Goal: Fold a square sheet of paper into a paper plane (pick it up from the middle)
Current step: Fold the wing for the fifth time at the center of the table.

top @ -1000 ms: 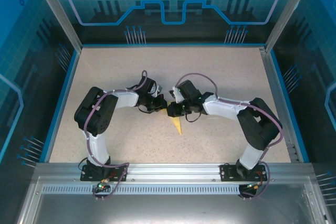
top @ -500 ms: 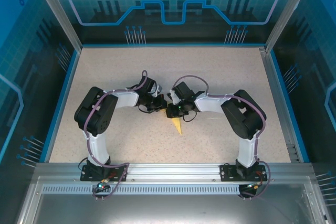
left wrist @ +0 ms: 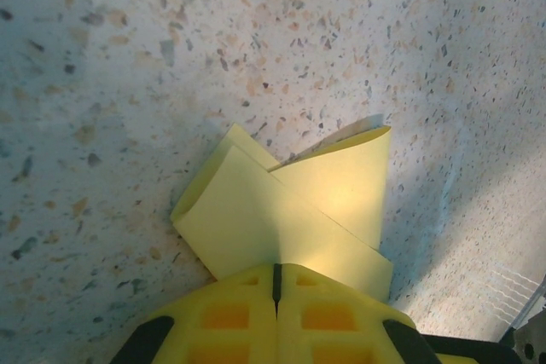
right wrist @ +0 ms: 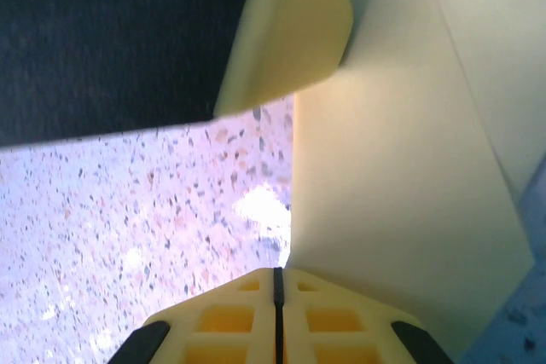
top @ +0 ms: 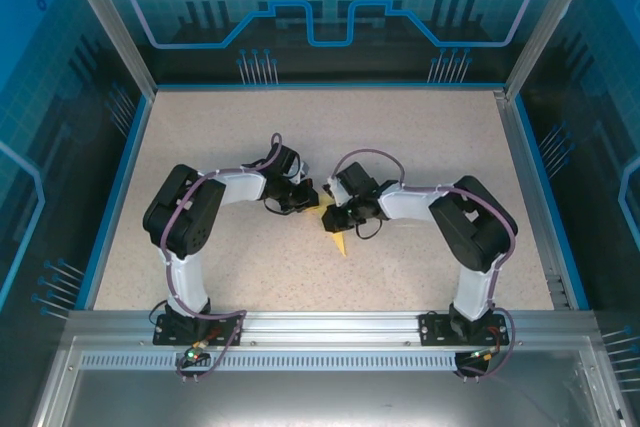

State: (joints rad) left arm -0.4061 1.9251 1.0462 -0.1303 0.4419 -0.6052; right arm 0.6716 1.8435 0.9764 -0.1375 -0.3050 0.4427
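- The right arm's elbow has swung in toward the centre, and the right gripper [top: 328,221] has slid a little toward the near edge. The left arm has hardly shifted.
- The paper plane [left wrist: 281,210], half-folded, is at mid-table [top: 420,137] between the two grippers, its pointed tip aimed at the near edge.
- The left gripper [left wrist: 275,272] has its jaws pressed together on the folded layers.
- In its wrist view the right gripper's jaws are also together, seemingly pinching an edge of the paper.
- Risk: with both grips so near each other, any pull apart or twist could tear the thin sheet or skew the crease.
- Risk: if either pinch is only on the edge, the paper could slip out and the folds spring open.
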